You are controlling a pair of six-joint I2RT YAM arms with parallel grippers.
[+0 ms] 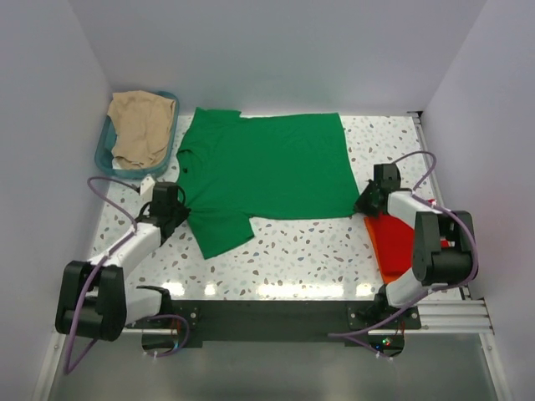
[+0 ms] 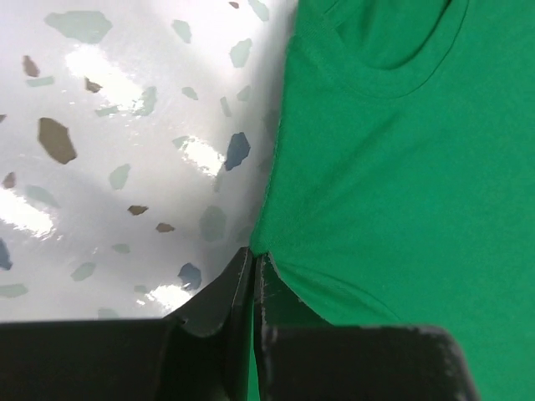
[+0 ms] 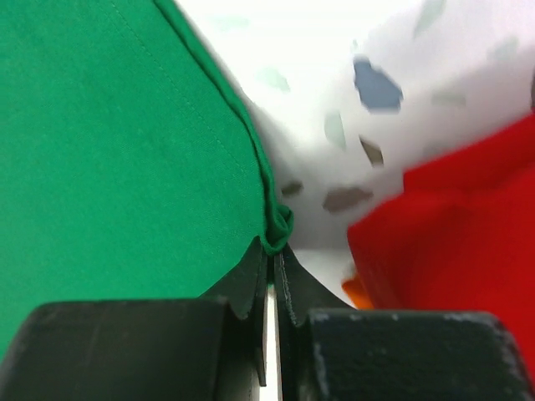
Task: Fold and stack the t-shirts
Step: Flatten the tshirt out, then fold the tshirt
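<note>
White walls point(image 1: 276, 50) close in on the back and both sides of a pale speckled desk point(image 1: 309, 251), so the far and side edges leave little margin. The green t-shirt point(image 1: 267, 167) lies spread flat across the far half, collar toward the left and hem toward the right, its far edge near the back wall. One sleeve angles out toward the near left.

The left gripper point(image 1: 180, 210) sits at the shirt's left edge, below the collar where the near sleeve begins. In the left wrist view its jaws are clenched together with the green cloth's edge caught at their tips. The right gripper point(image 1: 365, 203) is at the near right corner of the hem. The right wrist view shows its jaws pressed tight on a small fold of green hem.

A red-orange t-shirt point(image 1: 397, 242) lies flat at the near right edge of the desk, partly under the right arm. It is just beside the green hem corner, with a strip of bare desk between them.

At the far left corner a teal basket point(image 1: 104, 146) holds a crumpled beige cloth point(image 1: 142, 125), just beside the green shirt's far sleeve. The widest bare stretch of desk runs along the near side, between the two arms and in front of the green shirt.
</note>
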